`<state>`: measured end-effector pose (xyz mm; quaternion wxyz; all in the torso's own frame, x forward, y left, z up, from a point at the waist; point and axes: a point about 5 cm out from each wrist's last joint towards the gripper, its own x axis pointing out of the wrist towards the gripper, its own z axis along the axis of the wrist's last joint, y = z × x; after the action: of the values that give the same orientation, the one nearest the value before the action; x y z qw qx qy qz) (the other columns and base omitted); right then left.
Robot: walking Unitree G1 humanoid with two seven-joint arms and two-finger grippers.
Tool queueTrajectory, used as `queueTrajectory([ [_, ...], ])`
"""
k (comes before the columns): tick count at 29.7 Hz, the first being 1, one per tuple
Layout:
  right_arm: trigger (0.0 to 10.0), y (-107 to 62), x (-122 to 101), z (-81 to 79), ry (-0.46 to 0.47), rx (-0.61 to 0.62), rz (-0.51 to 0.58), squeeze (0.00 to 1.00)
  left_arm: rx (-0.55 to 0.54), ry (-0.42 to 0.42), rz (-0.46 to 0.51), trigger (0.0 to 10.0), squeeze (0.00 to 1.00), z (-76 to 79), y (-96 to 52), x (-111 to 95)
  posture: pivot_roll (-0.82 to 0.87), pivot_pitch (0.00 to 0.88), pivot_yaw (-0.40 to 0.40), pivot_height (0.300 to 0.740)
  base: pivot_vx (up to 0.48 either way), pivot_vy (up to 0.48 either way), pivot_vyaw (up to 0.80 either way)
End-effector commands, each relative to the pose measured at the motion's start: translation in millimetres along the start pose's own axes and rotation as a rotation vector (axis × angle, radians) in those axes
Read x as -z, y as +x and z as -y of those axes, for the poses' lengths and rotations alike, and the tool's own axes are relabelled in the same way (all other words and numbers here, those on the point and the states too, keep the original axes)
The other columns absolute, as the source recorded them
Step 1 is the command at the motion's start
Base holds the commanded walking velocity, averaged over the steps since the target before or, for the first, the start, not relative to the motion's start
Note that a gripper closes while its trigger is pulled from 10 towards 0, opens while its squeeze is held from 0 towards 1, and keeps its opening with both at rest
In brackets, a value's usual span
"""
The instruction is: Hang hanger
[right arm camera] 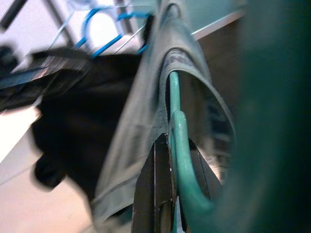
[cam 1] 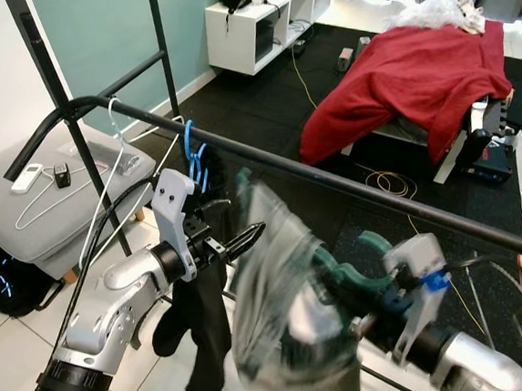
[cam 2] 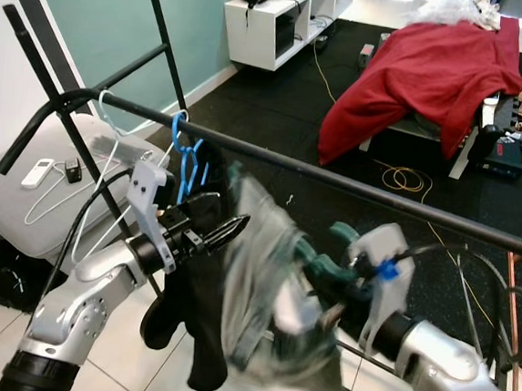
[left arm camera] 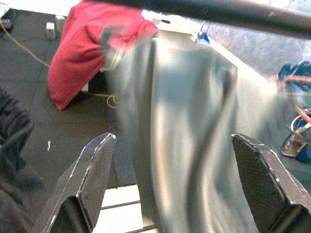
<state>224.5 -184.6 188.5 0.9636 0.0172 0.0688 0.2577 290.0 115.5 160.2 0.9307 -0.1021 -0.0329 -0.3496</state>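
The right gripper [right arm camera: 167, 160] has its jaws closed on a teal hanger [right arm camera: 179, 141] that carries a grey-green garment [cam 1: 275, 297]. Hanger and garment hang blurred just below the black clothes-rack rail [cam 1: 353, 187], near the middle of its span, and the hook is not yet over the rail as far as the blur allows. The left gripper [cam 1: 229, 241] sits beside it with its jaws spread wide and empty; in its wrist view the garment hangs between the two fingers [left arm camera: 90, 170] without touching either.

Toward the rail's left end hang a blue hanger [cam 1: 191, 157] with a black garment [cam 1: 199, 327] and a bare white hanger [cam 1: 110, 159]. Beyond the rack a red blanket [cam 1: 409, 71] covers a piece of furniture, and a grey cushioned stool stands on the floor by the rack's left leg.

To do this step well, the right arm should probably lift until the hook's opening clears the top of the rail, move across it, then lower so the hook seats fully before the jaws release. The free stretch of rail to the right of the blue hanger looks like the safest landing spot, since crowding the black garment could snag the fabric. The left gripper could steady the swinging cloth lightly, but pinching it hard would likely drag the hanger sideways.
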Motion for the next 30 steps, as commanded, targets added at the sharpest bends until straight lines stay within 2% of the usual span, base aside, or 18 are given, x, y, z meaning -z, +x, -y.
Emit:
queueTrajectory([
  [1, 10.0, -1.6, -5, 5.3, 0.024, 0.105, 0.033, 0.0, -0.006, -0.007, -0.03, 10.0, 0.0, 0.2, -3.0, 5, -0.21, 0.134, 0.08, 0.74, 0.0, 0.0, 0.0],
  [8, 10.0, -0.8, -16, 3.3, 0.06, 0.24, 0.127, 0.0, 0.024, -0.028, -0.046, 10.0, 0.0, 5.9, 2.3, 10, -0.22, 0.133, 0.093, 0.74, 0.0, 0.0, 0.0],
  [11, 10.0, 0.7, -20, 8.5, 0.067, 0.308, 0.15, 0.0, 0.031, -0.031, -0.047, 10.0, 0.0, 7.8, 3.9, 10, -0.22, 0.132, 0.096, 0.74, 0.0, 0.0, 0.0],
  [12, 10.0, 2.8, -26, 15.1, 0.059, 0.344, 0.178, 0.0, 0.033, -0.033, -0.047, 10.0, 0.0, 8.4, 3.8, 10, -0.22, 0.13, 0.095, 0.74, 0.0, 0.0, 0.0],
  [14, 10.0, 2.8, -26, 15.1, 0.059, 0.344, 0.178, 0.0, 0.033, -0.033, -0.047, 10.0, 0.0, 8.4, 3.8, 10, -0.22, 0.13, 0.095, 0.74, 0.0, 0.0, 0.0],
  [15, 10.0, 5.6, -34, 22.3, 0.048, 0.386, 0.201, 0.0, 0.033, -0.034, -0.048, 10.0, 0.0, 8.9, 3.3, 10, -0.21, 0.127, 0.092, 0.74, 0.0, 0.0, 0.0],
  [16, 10.0, 5.6, -34, 22.3, 0.048, 0.386, 0.201, 0.0, 0.033, -0.034, -0.048, 10.0, 0.0, 8.9, 3.3, 10, -0.21, 0.127, 0.092, 0.74, 0.0, 0.0, 0.0],
  [17, 10.0, 8.8, -39, 31.5, 0.036, 0.435, 0.206, 0.0, 0.031, -0.035, -0.049, 10.0, 0.0, 9.2, 2.3, 11, -0.2, 0.125, 0.09, 0.74, 0.0, 0.0, 0.0],
  [19, 10.0, 8.8, -39, 31.5, 0.036, 0.435, 0.206, 0.0, 0.031, -0.035, -0.049, 10.0, 0.0, 9.2, 2.3, 11, -0.2, 0.125, 0.09, 0.74, 0.0, 0.0, 0.0],
  [20, 10.0, 11.7, -42, 40.5, 0.023, 0.487, 0.193, 0.0, 0.029, -0.036, -0.05, 10.0, 0.0, 9.5, 1.1, 11, -0.2, 0.124, 0.088, 0.74, 0.0, 0.0, 0.0],
  [21, 10.0, 11.7, -42, 40.5, 0.023, 0.487, 0.193, 0.0, 0.029, -0.036, -0.05, 10.0, 0.0, 9.5, 1.1, 11, -0.2, 0.124, 0.088, 0.74, 0.0, 0.0, 0.0],
  [22, 10.0, 14.1, -41, 50.9, 0.018, 0.546, 0.169, 0.0, 0.022, -0.035, -0.053, 10.0, 0.0, 9.4, -0.6, 11, -0.18, 0.121, 0.083, 0.74, 0.0, 0.0, 0.0],
  [24, 10.0, 14.1, -41, 50.9, 0.018, 0.546, 0.169, 0.0, 0.022, -0.035, -0.053, 10.0, 0.0, 9.4, -0.6, 11, -0.18, 0.121, 0.083, 0.74, 0.0, 0.0, 0.0],
  [26, 10.0, 17.7, -40, 68.0, 0.005, 0.64, 0.123, 0.0, 0.011, -0.034, -0.056, 10.0, 0.0, 8.9, -3.6, 11, -0.17, 0.12, 0.079, 0.74, 0.0, 0.0, 0.0],
  [30, 10.0, 20.8, -37, 75.3, 0.001, 0.693, 0.061, 0.0, 0.004, -0.031, -0.06, 10.0, 0.0, 8.7, -5.1, 11, -0.16, 0.12, 0.075, 0.74, 0.0, 0.0, 0.0],
])
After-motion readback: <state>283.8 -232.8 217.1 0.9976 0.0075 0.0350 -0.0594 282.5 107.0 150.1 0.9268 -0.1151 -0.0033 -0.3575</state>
